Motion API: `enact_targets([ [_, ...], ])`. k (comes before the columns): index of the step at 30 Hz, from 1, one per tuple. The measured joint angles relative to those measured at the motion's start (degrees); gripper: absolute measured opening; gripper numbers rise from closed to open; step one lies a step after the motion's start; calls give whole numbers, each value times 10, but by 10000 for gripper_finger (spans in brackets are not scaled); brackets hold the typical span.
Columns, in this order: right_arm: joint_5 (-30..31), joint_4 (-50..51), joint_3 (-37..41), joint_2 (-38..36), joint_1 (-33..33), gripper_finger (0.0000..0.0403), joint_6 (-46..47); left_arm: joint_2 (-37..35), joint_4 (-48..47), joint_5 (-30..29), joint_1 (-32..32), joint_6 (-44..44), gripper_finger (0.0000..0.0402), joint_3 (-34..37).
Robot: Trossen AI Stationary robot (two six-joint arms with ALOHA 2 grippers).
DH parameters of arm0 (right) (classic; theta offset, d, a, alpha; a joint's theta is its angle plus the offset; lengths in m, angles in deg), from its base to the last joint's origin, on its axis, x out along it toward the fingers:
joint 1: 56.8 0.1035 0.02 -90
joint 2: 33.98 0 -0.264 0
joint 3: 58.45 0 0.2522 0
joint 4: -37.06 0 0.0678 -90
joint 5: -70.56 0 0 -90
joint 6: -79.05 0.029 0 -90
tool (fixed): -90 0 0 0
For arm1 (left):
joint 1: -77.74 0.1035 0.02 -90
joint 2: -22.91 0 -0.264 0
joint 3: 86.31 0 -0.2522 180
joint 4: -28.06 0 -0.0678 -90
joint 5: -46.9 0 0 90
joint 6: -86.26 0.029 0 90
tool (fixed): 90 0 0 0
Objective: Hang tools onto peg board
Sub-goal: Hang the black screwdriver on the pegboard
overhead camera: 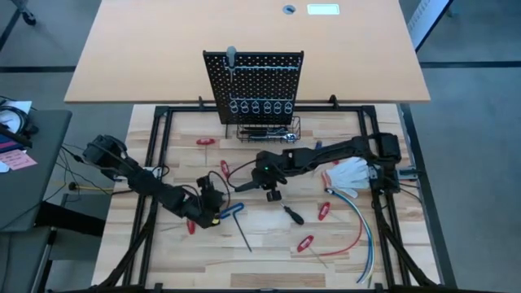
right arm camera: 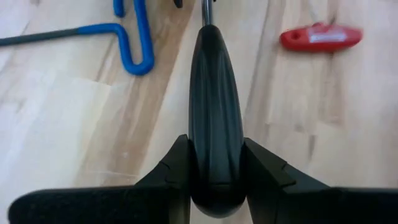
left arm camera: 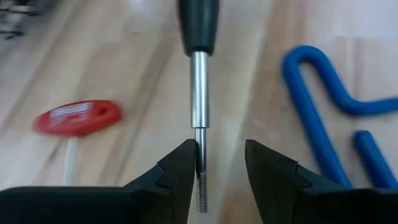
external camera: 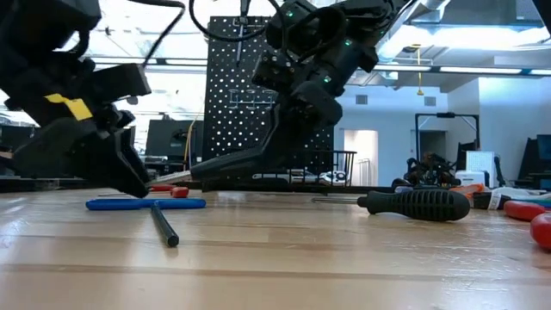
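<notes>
Black-handled screwdriver is held low over the table centre, in front of the peg board. Its long axis is seen near level in the low view, handle end slightly higher. In the high view the handle sits toward the right arm and the silver shaft points toward the left arm.

Handle is clamped between the right gripper fingers, with the butt end seated between them. Shaft tip lies between the fingers of the left gripper; those fingers stand apart, one finger touching the shaft, a gap on the other side. No firm grip by the left gripper can be told.

Blue T-handle hex key lies flat on the table just beside the left gripper, its dark shaft pointing toward the table's near edge. A second black screwdriver lies flat nearer the right side. Small red-handled tools are scattered around: one near the board's left, one right of centre, one toward the near edge, one close to the left gripper.

Peg board stands upright at the table's far side, one tool hung at its top, ring holders in a row, wire basket at the base with tools in it.

Cables run along the right side.
</notes>
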Motion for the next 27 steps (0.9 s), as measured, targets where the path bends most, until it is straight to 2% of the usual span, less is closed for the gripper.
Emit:
enact_targets([
  [7, 16, 1, 4, 1, 14, 97, 38, 30, 25, 17, 32, 42, 123, -2],
  [10, 51, 3, 4, 1, 26, 97, 49, 31, 25, 18, 32, 58, 96, -2],
  [13, 59, 3, 4, 1, 33, 98, 62, 27, 13, 22, 33, 54, 54, -1],
  [16, 60, 16, 3, 1, 33, 143, 68, 27, -7, 23, 33, 39, 13, -2],
  [18, 76, 34, 3, -1, 33, 184, 75, 26, -24, 17, 33, 21, 11, -2],
  [21, 131, 54, 3, -19, 34, 229, 84, 27, -43, -1, 29, -7, 9, -1],
  [24, 180, 52, 33, -61, 40, 244, 91, 27, -26, -27, 19, -39, 6, 13],
  [27, 223, 15, 109, -122, 49, 240, 117, 27, 37, -55, 4, -81, 4, 42],
])
